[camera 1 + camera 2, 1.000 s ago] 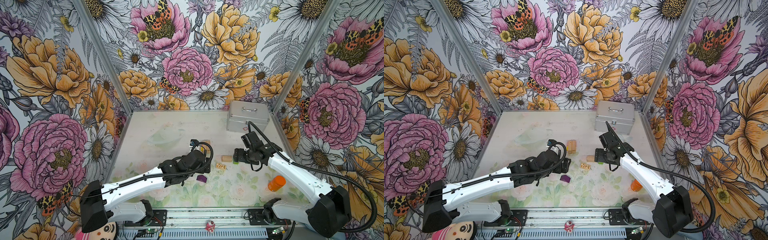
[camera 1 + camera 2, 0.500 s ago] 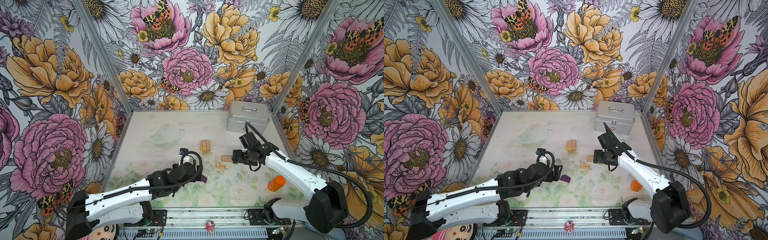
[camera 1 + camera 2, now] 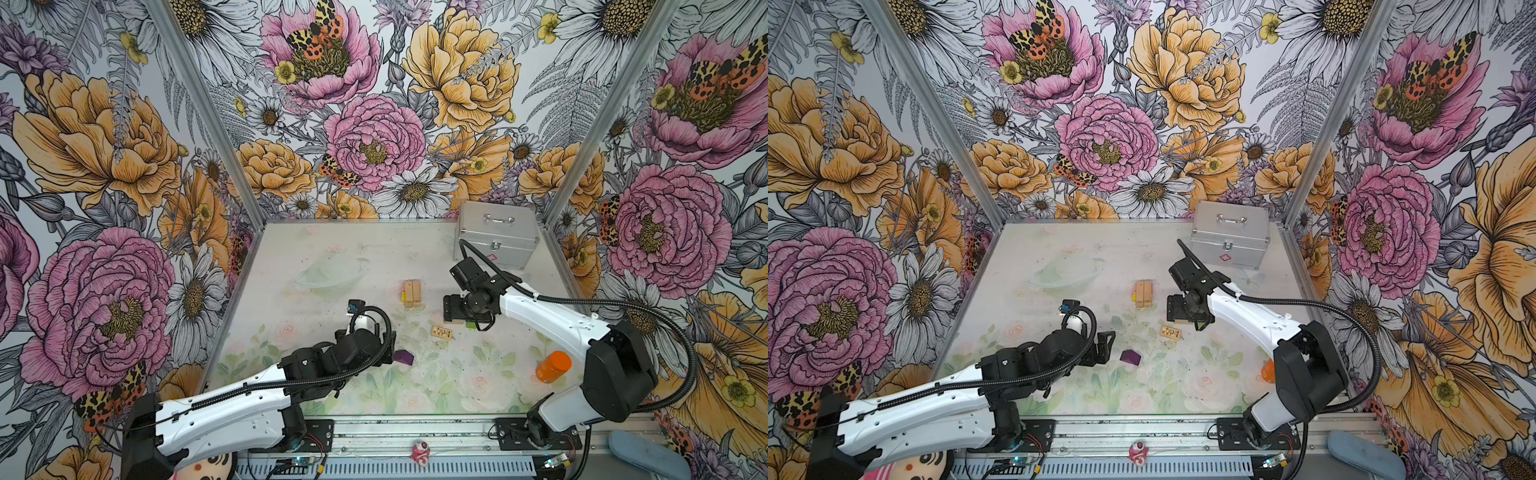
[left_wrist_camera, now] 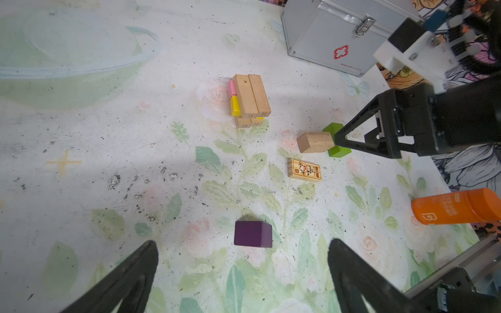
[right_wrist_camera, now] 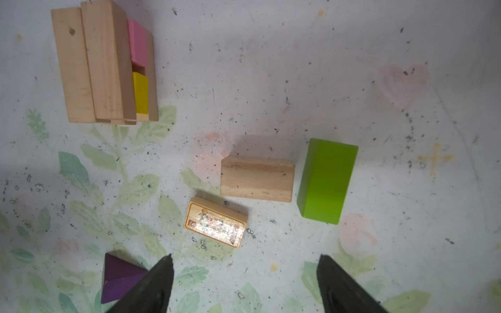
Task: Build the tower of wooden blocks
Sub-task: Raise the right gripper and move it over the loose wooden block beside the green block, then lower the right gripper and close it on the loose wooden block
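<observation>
Low tower [image 3: 412, 293] — purple block [image 3: 403, 357] apart

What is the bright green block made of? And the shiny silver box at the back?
The lime-green rectangular block looks like painted wood: smooth, even colour, shaped like the bare tan block beside it, whose grain shows. The silver case looks like metal, perhaps aluminium: grey panels, shiny edge strips, a latch.

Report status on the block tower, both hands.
Both hands open, empty: left hand near purple block, right hand above tan block and green block. Tower low, tan planks on top. Orange bottle well aside.
</observation>
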You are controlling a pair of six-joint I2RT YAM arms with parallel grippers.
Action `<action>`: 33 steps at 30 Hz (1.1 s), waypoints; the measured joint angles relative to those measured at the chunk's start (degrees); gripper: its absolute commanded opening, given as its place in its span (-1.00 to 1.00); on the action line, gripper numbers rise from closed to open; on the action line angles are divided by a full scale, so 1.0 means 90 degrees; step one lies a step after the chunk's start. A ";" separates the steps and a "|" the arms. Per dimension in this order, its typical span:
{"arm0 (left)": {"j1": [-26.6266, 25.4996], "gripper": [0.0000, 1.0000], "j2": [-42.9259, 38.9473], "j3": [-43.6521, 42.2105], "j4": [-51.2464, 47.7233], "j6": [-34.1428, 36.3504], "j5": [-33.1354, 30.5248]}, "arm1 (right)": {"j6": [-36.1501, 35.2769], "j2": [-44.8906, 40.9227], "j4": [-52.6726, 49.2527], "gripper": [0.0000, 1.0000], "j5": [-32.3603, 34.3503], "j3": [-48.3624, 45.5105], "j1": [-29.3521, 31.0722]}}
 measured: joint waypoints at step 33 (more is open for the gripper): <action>0.0889 0.98 -0.0362 -0.0435 0.0046 0.0313 0.0503 | 0.0034 0.1715 0.0022 0.71 0.0304 0.0753 0.0005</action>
